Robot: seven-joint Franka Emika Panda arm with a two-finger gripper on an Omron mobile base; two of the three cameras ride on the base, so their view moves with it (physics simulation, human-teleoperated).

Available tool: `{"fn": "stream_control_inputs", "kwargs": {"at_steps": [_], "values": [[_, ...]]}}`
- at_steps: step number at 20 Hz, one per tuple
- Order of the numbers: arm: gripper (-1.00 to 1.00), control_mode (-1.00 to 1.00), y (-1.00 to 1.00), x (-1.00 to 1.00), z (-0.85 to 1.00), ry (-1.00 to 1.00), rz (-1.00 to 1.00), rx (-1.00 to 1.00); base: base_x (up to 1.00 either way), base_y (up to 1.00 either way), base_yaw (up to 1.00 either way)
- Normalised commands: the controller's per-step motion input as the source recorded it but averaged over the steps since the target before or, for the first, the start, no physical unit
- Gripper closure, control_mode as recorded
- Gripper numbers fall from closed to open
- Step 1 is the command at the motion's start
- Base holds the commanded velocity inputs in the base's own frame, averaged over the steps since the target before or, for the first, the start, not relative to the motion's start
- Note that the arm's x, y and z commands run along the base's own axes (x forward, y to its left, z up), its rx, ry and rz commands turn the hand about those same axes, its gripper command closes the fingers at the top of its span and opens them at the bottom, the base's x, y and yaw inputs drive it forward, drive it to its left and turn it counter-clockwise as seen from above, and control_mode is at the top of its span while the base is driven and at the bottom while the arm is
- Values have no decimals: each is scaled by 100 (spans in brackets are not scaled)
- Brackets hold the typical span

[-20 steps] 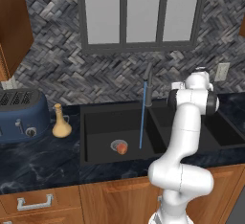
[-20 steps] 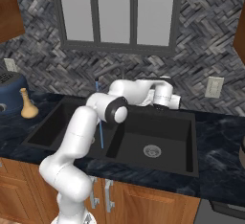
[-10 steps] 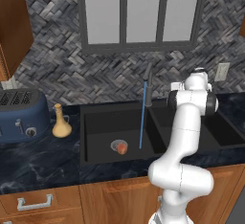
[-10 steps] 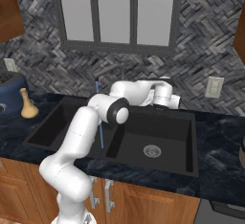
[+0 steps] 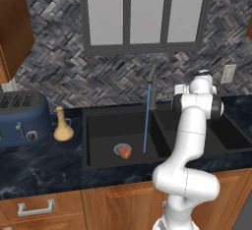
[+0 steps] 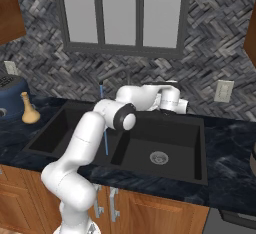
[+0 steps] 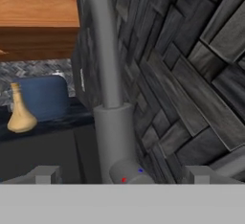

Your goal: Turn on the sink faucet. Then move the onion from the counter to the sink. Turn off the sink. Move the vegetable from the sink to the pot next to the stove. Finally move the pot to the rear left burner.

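Nearby, tan vase and blue toaster sit left of the sink; tool released at faucet.

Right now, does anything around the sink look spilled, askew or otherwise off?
Nothing stands out. A thin blue stream falls straight into the matte black double sink, and the small orange-red onion sits on the left drain. The tan narrow-necked vase stands upright.

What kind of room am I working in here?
A home kitchen, by the look of it: a black double sink set in a dark counter, a blue toaster, and wooden cabinets below.
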Motion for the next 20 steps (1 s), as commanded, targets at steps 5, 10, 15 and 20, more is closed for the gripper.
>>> {"fn": "stream_control_inputs", "kwargs": {"at_steps": [5,10,15,20], "values": [[-100,-100,0,11,-1,0,0,0,0,0,0],[-100,-100,0,12,-1,0,0,0,0,0,0],[-100,-100,0,11,-2,0,0,0,0,0,0],[-100,-100,0,11,-2,0,0,0,0,0,0]]}}
